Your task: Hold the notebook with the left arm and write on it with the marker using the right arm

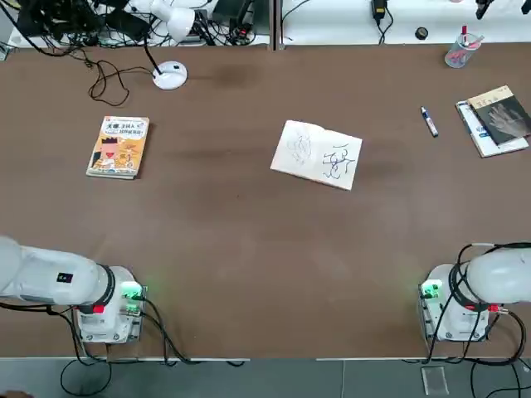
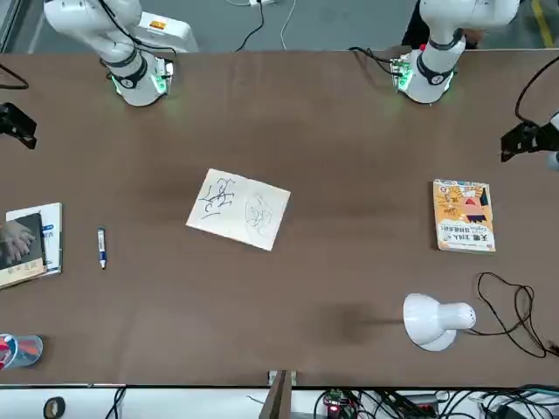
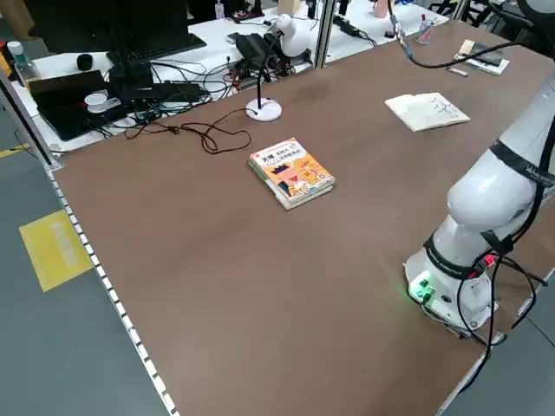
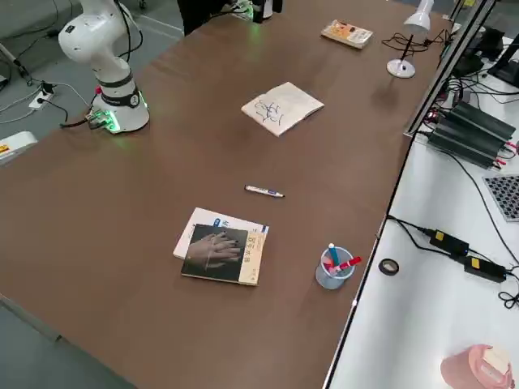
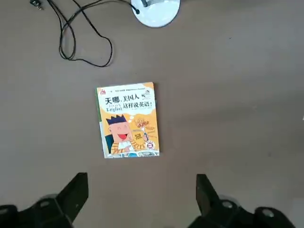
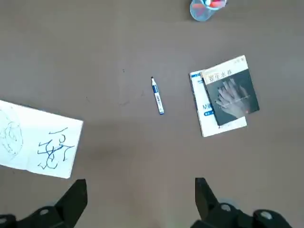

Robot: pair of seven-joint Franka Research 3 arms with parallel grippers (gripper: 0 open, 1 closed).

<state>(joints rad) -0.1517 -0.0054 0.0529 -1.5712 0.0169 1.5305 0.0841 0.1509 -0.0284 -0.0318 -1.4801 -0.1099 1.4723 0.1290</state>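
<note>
The notebook lies open and flat near the table's middle, its white pages marked with black scribbles; it also shows in the front view and the right wrist view. The marker, dark blue with a white band, lies on the table to the notebook's right. The left gripper hangs open high above the orange-yellow book, holding nothing. The right gripper hangs open high above the table, between the notebook and the marker, holding nothing. Both arms stand folded at their bases.
An orange-yellow cartoon-cover book lies at the left. A white desk lamp and a black cable sit at the far left. At the far right are a dark-cover book and a clear cup of pens.
</note>
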